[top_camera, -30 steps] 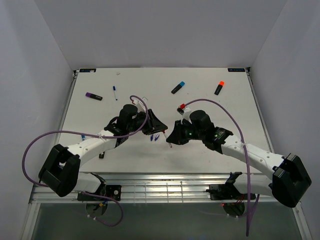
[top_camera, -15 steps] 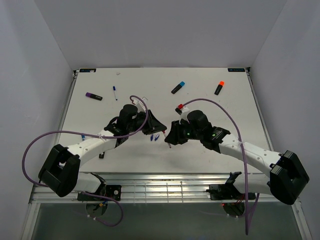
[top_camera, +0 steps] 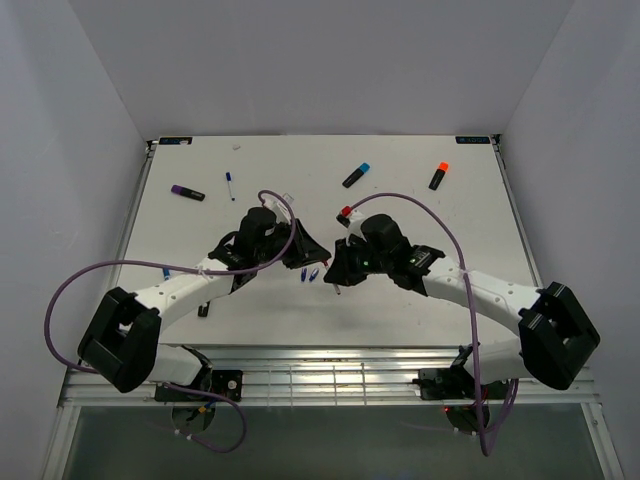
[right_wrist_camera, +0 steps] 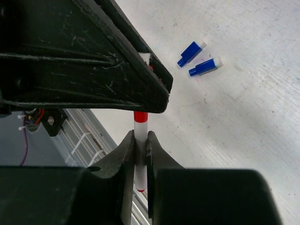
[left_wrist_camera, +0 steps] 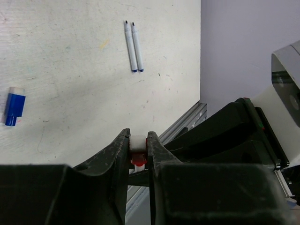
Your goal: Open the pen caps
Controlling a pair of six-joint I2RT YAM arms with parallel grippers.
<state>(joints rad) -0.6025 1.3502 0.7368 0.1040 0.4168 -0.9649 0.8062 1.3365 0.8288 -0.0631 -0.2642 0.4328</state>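
Observation:
A thin white pen with a red band [right_wrist_camera: 140, 123] is held between both grippers at the table's middle. My left gripper [left_wrist_camera: 139, 147] is shut on its small white-and-red pen cap [left_wrist_camera: 138, 143]. My right gripper [right_wrist_camera: 140, 145] is shut on the white barrel, whose red end [right_wrist_camera: 140, 189] pokes out behind the jaws. In the top view the left gripper [top_camera: 305, 258] and right gripper [top_camera: 335, 268] meet tip to tip. Two loose slim blue pen caps [right_wrist_camera: 192, 51] lie on the table just beyond. Two uncapped thin pens [left_wrist_camera: 133, 47] lie side by side.
Far across the table lie a purple-capped highlighter [top_camera: 187, 193], a slim blue-capped pen [top_camera: 230, 186], a blue-capped highlighter [top_camera: 356, 175] and an orange-capped highlighter [top_camera: 438, 176]. Another blue cap [left_wrist_camera: 14, 105] lies apart. The metal rail at the table's near edge [top_camera: 330, 375] runs close below the grippers.
The right arm has shifted left, bringing its gripper up against the left gripper's tips. The left jaws have closed on the cap. The left arm has stayed in place.

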